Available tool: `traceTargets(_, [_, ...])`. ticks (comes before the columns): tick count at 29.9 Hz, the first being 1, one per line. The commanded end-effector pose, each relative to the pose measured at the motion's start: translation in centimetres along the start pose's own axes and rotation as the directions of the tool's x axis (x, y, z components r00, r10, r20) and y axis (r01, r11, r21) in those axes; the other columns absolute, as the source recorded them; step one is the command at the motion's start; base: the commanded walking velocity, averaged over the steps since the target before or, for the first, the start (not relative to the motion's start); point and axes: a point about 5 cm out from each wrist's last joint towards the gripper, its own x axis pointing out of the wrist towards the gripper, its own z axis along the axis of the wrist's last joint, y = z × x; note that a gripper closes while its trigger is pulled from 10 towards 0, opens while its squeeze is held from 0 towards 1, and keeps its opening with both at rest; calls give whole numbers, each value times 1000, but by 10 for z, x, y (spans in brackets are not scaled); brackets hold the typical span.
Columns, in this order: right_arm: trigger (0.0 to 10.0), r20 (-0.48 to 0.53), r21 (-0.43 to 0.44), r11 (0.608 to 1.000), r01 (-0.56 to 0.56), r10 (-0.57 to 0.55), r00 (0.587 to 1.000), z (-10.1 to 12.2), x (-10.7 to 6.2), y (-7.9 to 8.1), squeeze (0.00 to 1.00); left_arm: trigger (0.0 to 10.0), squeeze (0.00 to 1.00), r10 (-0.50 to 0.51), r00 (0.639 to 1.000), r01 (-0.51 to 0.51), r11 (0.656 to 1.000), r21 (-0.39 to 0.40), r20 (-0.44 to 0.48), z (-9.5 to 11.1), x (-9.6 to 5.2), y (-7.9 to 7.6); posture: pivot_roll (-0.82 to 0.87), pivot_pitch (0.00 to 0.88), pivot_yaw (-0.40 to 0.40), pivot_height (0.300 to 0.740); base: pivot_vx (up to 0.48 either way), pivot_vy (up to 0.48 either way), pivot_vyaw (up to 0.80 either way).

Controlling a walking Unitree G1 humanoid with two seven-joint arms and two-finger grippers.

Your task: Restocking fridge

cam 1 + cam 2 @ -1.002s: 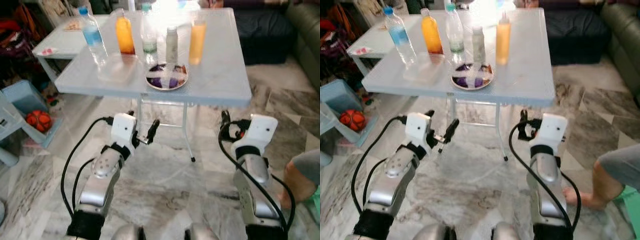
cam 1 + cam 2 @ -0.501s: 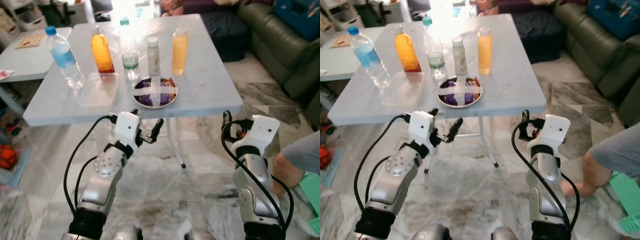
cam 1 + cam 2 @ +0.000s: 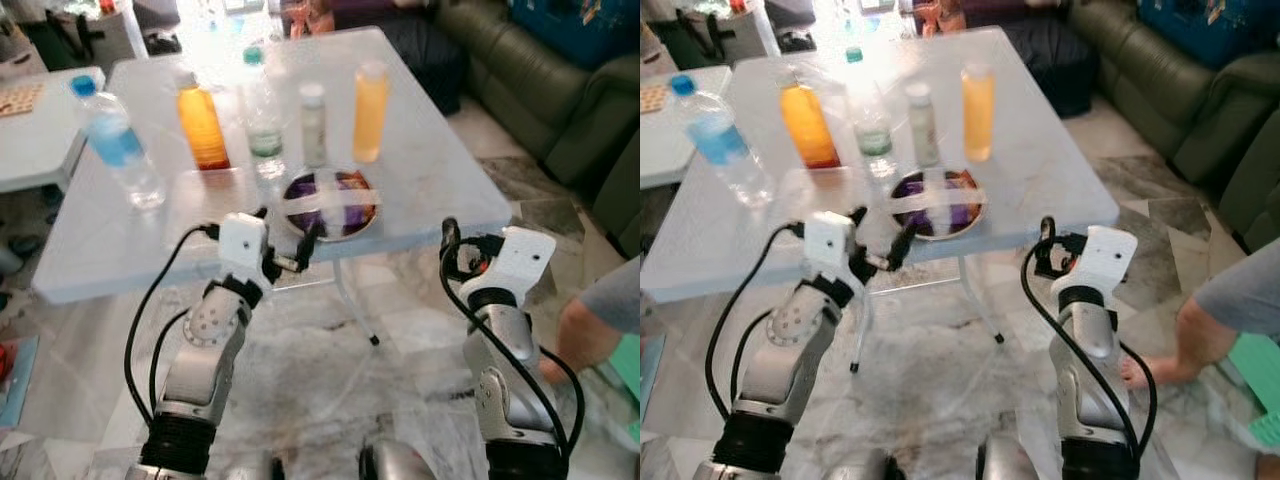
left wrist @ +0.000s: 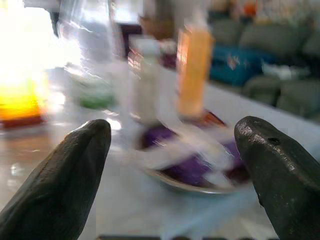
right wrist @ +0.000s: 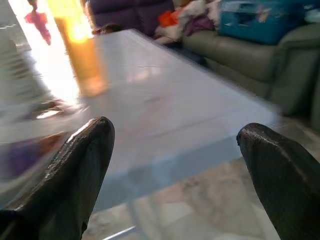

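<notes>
Five bottles on table, beyond both parted jaws

Head eyes look down; wrist views share the table

A pale folding table stands on marble floor, beside a dark green sofa.

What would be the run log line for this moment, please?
phase: at table | left gripper: open, facing plate | right gripper: open, near table edge | bottles: untouched
</notes>
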Motion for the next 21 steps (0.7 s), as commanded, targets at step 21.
traceTargets(21, [10000,14,143,987,-75,74,997,20,25,22,0,10000,0,457,886,-423,868,259,-85,-15,-39,81,-12,78,54,740,0,0,0])
